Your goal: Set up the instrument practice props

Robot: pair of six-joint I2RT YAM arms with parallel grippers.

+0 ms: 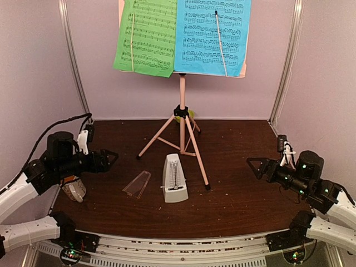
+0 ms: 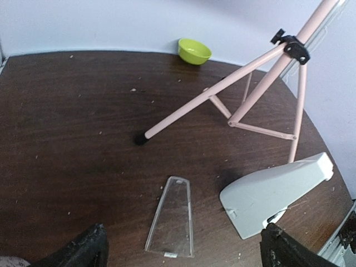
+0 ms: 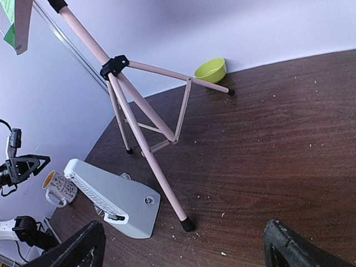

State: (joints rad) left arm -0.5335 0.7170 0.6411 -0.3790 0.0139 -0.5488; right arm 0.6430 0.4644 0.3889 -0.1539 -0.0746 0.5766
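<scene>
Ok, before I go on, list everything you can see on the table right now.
music stand: one, pink, mid-table towards the back, legs spread
green sheet: one, green, left on the stand's desk
blue sheet: one, blue, right on the desk, larger
metronome: one, white-grey, upright in front of the stand
clear cover: one, transparent, flat, left of the metronome, apart from it
mug: one, white patterned, left edge, below the left arm
bowl: one, lime green, by the back wall
table: one, dark brown
left gripper: one, black, open, empty, left side
right gripper: one, black, open, empty, right side
</scene>
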